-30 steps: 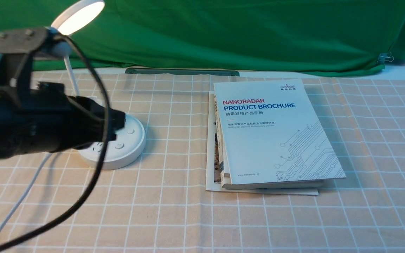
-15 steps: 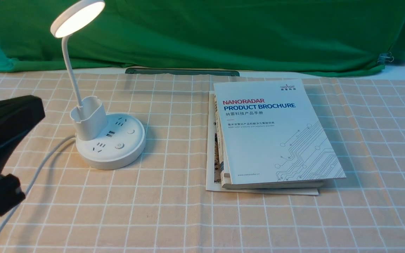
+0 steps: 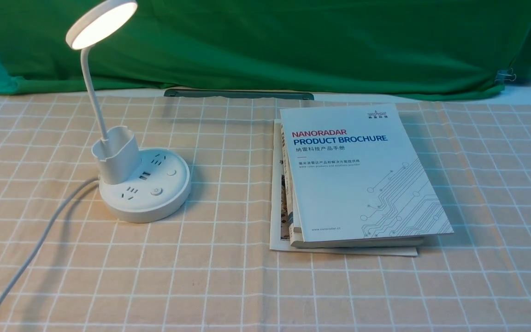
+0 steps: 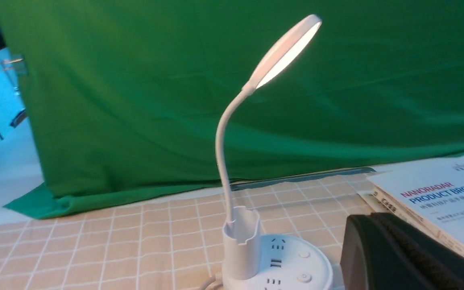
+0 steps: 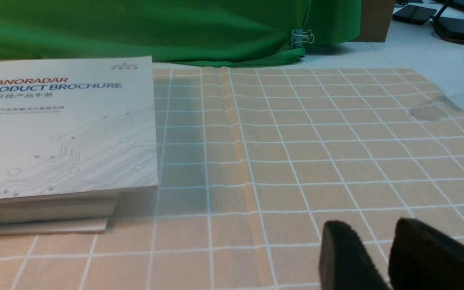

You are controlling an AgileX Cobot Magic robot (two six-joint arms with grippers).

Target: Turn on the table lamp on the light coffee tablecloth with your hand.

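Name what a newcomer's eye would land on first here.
Probably the glowing disc head of the table lamp, at the front view's upper left against the green cloth. Next, likely the white NANORADAR brochure, topping a stack right of centre on the tan, white-gridded tablecloth.

Front view: top brochure (image 3: 362, 184) of the stack reads "NANORADAR" in red, "PRODUCT BROCHURE" in blue, then "纳雷科技产品手册". Smaller line noted beneath: "毫米波雷达产品和解决方案提供商", with fine English under it ("radar products and solutions provider" legible). Near the cover's lower edge: "www.nanoradar.cn". Upper corner carries a logo (image 3: 376, 114) with "纳雷科技". On the lamp (image 3: 143, 207), one button (image 3: 156, 191) bears a power sign.
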